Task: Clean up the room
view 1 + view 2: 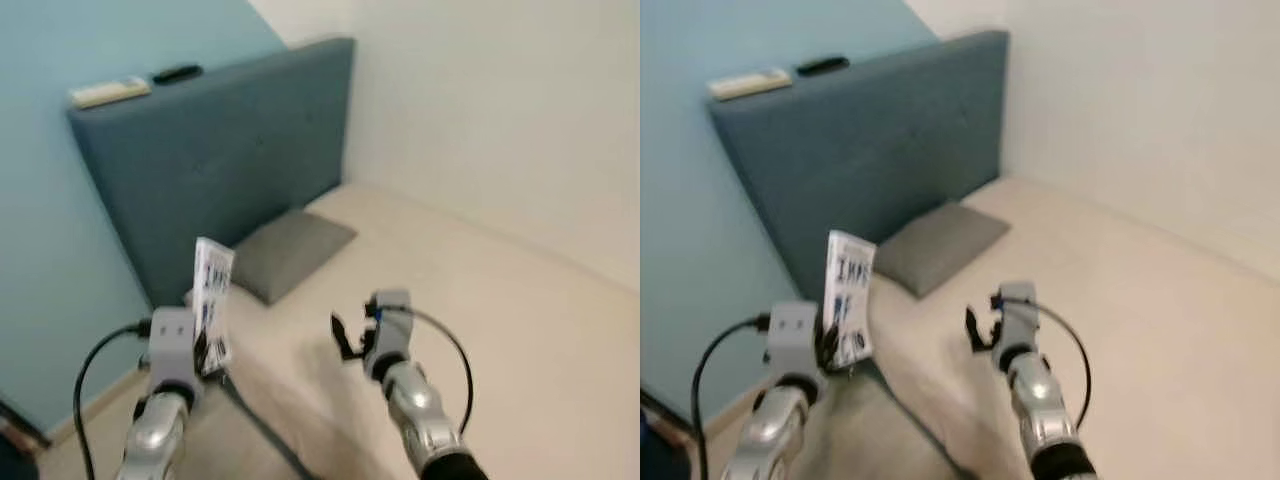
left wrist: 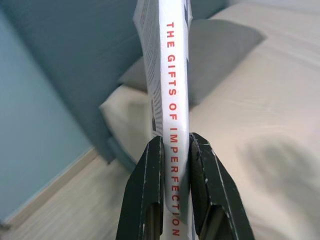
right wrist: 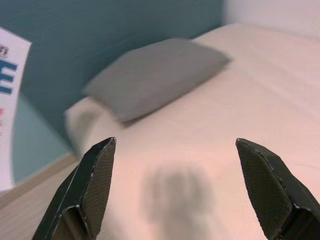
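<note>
My left gripper [image 1: 207, 352] is shut on a white book [image 1: 212, 290] held upright by the bed's near corner. Its spine [image 2: 173, 90] carries red letters and sits clamped between the two black fingers [image 2: 145, 195]. My right gripper [image 1: 345, 338] hovers open above the cream mattress [image 1: 480, 300], nothing between its fingertips [image 3: 97, 175]. A grey pillow [image 1: 290, 250] lies at the head of the bed, beyond both grippers.
A blue-grey headboard [image 1: 220, 150] stands against the teal wall [image 1: 50, 220], with a pale remote-like object [image 1: 108, 92] and a dark one [image 1: 177, 73] on its top edge. A white wall [image 1: 500, 110] borders the bed's far side. Wood floor [image 2: 65, 210] lies beside the bed.
</note>
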Tool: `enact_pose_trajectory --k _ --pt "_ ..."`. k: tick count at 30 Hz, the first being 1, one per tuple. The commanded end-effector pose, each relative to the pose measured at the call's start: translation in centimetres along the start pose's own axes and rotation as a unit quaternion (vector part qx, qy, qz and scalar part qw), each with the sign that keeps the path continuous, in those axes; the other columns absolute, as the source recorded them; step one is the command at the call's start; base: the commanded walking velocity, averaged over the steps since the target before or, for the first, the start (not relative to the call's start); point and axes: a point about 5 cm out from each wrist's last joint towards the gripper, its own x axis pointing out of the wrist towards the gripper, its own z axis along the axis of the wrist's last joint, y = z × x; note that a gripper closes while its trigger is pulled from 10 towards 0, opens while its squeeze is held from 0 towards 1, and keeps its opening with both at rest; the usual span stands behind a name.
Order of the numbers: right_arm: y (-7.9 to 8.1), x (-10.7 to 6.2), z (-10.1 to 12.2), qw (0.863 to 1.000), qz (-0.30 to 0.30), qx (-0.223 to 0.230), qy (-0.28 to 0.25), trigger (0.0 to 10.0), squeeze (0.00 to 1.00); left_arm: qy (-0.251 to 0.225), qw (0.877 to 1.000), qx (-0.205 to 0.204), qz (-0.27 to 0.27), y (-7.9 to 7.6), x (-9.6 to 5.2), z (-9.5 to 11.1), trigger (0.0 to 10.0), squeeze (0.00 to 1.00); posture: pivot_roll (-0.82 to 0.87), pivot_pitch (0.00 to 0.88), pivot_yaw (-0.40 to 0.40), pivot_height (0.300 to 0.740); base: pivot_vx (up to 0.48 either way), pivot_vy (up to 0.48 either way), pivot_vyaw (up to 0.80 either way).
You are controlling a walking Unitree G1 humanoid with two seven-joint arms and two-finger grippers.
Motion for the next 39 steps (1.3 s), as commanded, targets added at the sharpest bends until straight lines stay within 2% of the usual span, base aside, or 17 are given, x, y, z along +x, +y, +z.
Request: enact_pose_trajectory --k 1,10,25,31,39 --pt "0.0 -0.3 -0.7 1.0 -0.001 0.005 0.016 10.0 0.0 -0.009 1.0 0.009 0.001 0.3 0.3 0.4 10.0 0.0 0.05 0.111 -0.005 0.74 0.0 0.0 -0.8" --pt "-0.2 -0.3 -0.7 1.0 -0.005 0.009 0.017 10.0 0.0 -0.005 1.0 0.019 0.002 1.3 0.8 0.4 10.0 0.0 0.05 0.122 -0.003 0.74 0.0 0.0 -0.8" --pt "-0.2 -0.4 -0.8 1.0 -0.006 0.01 0.017 10.0 0.0 0.001 1.0 0.023 0.007 1.9 1.2 0.6 10.0 0.0 0.05 0.126 -0.001 0.74 0.0 0.0 -0.8" --pt "0.0 -0.4 -0.6 1.0 0.001 0.0 0.012 10.0 0.0 0.014 1.0 0.0 0.024 2.0 1.4 0.2 10.0 0.0 0.04 0.128 0.001 0.74 0.0 0.0 0.0" --pt "0.0 -0.4 -0.5 1.0 0.0 0.003 0.01 10.0 0.0 0.019 1.0 -0.002 0.017 1.9 1.6 0.2 10.0 0.0 0.04 0.132 0.0 0.74 0.0 0.0 0.0"
